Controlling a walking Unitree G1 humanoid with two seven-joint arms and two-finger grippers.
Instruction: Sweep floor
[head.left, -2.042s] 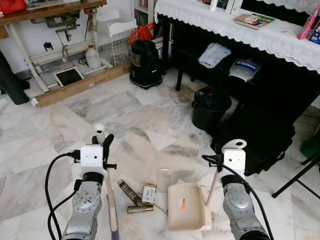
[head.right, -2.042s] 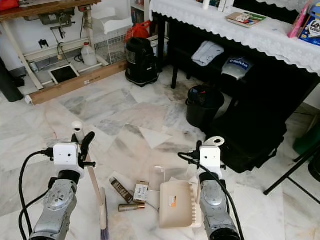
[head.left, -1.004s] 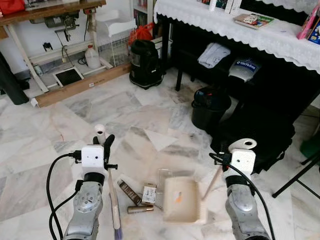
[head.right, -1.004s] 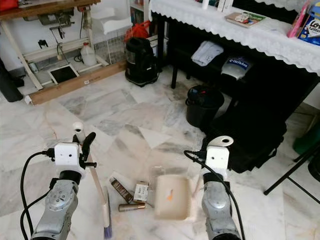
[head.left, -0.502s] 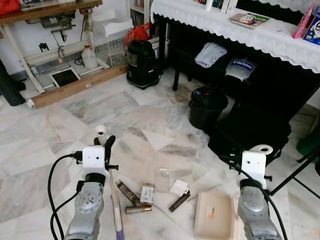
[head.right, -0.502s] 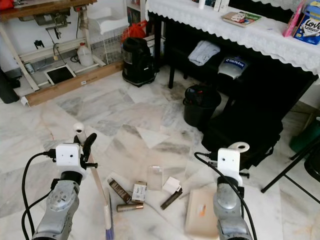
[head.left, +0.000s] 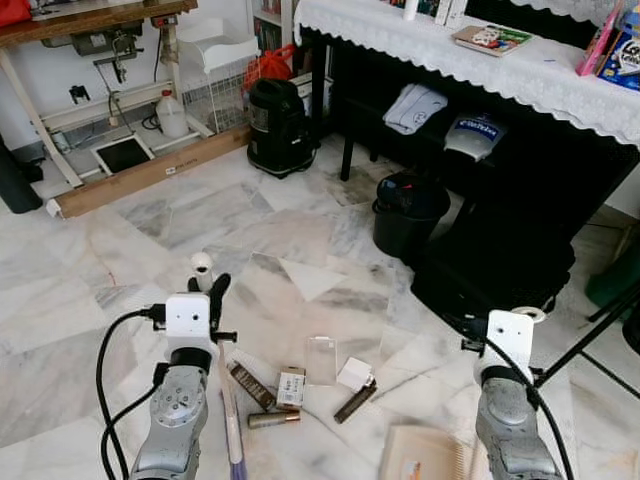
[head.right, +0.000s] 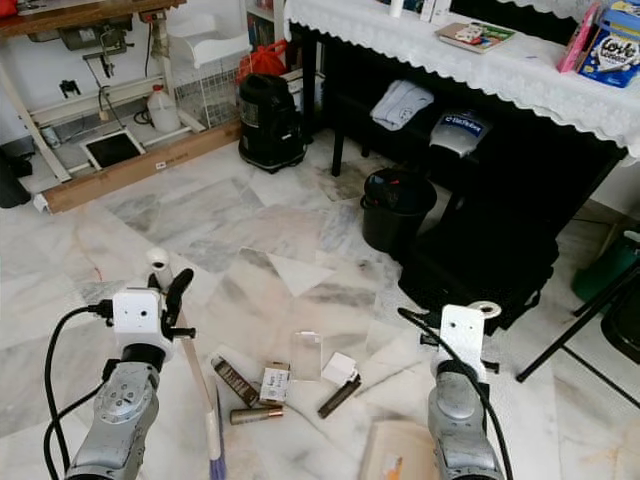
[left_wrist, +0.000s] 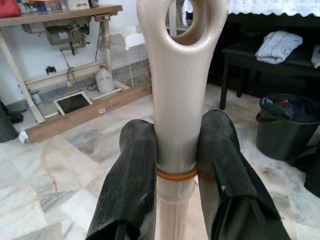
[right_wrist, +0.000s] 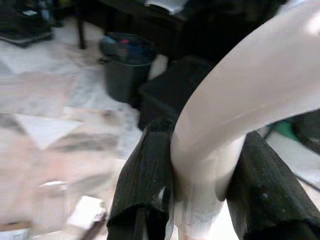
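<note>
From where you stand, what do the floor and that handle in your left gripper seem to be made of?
The floor looks like polished marble: grey and rust veins in pale slabs, with a soft sheen. The broom handle, clamped by the left gripper, looks like smooth beige moulded plastic, probably.

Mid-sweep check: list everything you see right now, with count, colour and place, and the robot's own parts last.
Broom: one, beige handle, purple bristles, floor at left.
Dustpan: one, beige, floor at lower right.
Brown tubes: three; dark one, bronze one, dark one, floor centre.
Small carton: one, white, between the tubes.
Clear wrapper: one, transparent, beyond the carton.
White scrap: one, right of the wrapper.
Bin: one, black, beside the table.
Vacuum cleaner: one, black, far floor.
Jug: one, white, under the workbench.
Table: one, white lace cloth, upper right.
Left end effector: black fingers shut on the broom handle.
Right end effector: black fingers shut on the dustpan handle.
</note>
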